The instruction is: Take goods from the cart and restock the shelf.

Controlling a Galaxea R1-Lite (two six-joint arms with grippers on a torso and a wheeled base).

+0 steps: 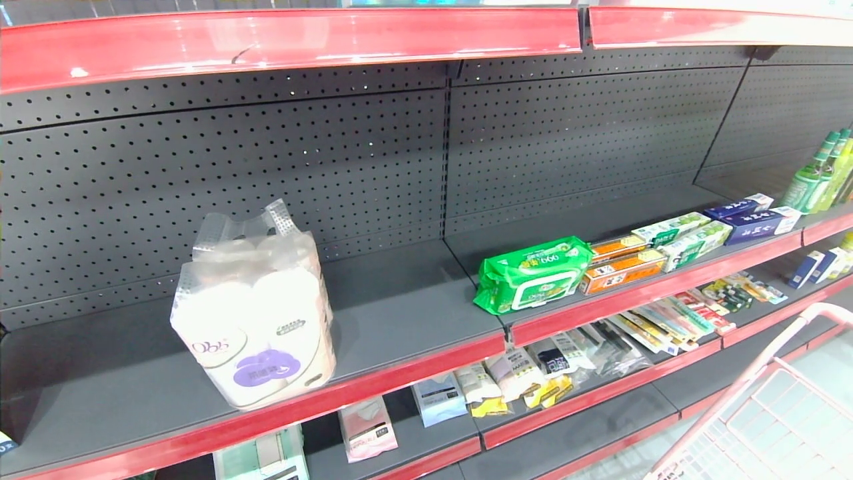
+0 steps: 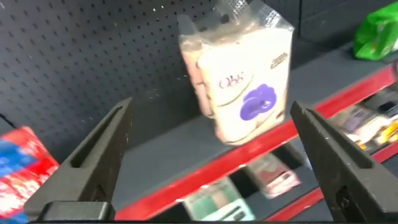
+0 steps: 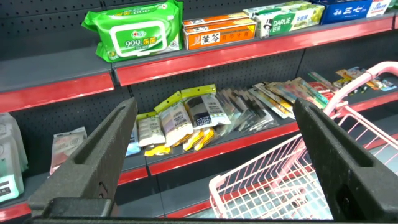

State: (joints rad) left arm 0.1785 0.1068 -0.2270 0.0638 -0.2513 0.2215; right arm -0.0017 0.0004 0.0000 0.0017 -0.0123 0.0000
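A clear-wrapped pack of toilet rolls with a purple label stands at the front of the grey shelf, on its left part. In the left wrist view the same pack lies well ahead of my left gripper, which is open and holds nothing. My right gripper is open too, with nothing between its fingers, and hangs above the pink cart. The cart's corner sits at the lower right of the head view.
A green wipes pack, orange boxes, toothpaste boxes and blue boxes line the shelf to the right. Green bottles stand at the far right. Lower shelves hold packets. A red-edged shelf overhangs above.
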